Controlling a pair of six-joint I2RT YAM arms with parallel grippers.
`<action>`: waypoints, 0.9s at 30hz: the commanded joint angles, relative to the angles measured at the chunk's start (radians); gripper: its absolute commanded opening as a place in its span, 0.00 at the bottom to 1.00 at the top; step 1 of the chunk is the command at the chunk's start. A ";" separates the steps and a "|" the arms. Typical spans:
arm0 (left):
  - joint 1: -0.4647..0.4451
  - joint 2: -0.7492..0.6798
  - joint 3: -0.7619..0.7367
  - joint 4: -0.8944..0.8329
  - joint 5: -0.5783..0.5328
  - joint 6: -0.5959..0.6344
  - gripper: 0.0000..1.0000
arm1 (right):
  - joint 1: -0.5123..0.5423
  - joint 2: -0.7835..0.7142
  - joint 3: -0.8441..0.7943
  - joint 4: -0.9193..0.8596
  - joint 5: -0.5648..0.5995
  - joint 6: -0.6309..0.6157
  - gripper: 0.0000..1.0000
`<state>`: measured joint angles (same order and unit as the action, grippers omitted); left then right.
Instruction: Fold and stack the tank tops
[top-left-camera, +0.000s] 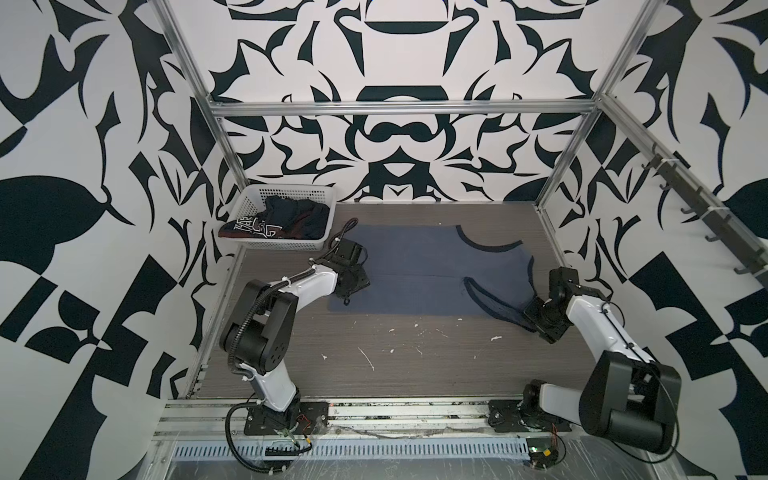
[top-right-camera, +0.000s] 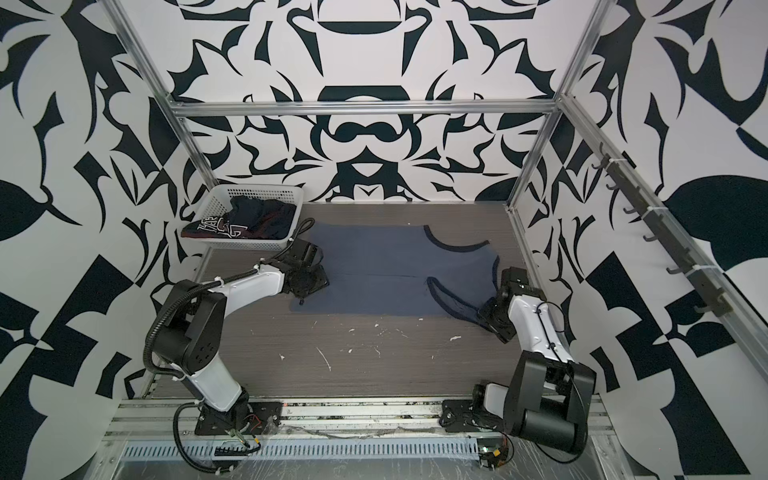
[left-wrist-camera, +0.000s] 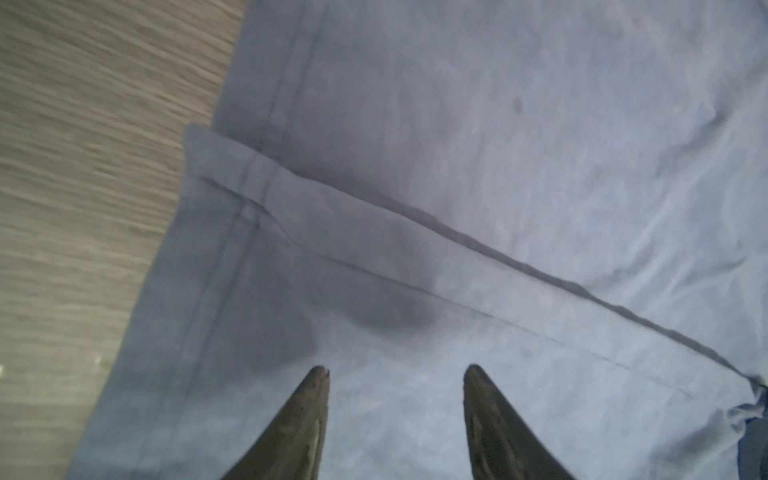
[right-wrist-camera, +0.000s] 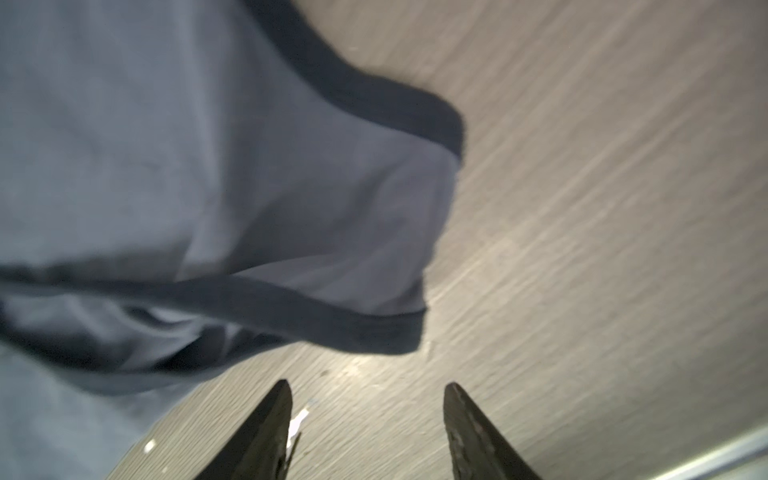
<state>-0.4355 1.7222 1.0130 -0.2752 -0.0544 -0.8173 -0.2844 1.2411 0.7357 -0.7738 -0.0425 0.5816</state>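
tank tops: 2 (grey-blue tank top, dark navy tank top) | white basket: 1 | grippers: 2 (left gripper, right gripper) | worktop: 1

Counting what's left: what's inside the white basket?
A crumpled dark navy tank top with red trim and white lettering, hanging partly over the basket's rim. Anything beneath it is hidden.

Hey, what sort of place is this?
Probably a robot lab cell: an aluminium frame and patterned backdrop walls enclose the table, with a left arm and right arm bolted along its front.
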 joint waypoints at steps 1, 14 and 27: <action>0.024 0.035 -0.028 0.040 0.045 0.002 0.55 | 0.005 0.020 0.016 0.002 0.066 0.040 0.63; 0.058 0.059 -0.058 0.048 0.040 -0.010 0.55 | 0.007 0.208 0.094 0.072 0.168 0.035 0.62; 0.084 0.068 -0.096 0.048 0.015 -0.016 0.55 | 0.011 0.412 0.283 0.108 0.177 0.001 0.53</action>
<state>-0.3725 1.7531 0.9691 -0.1703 -0.0017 -0.8227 -0.2798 1.6348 0.9745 -0.6586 0.1139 0.5938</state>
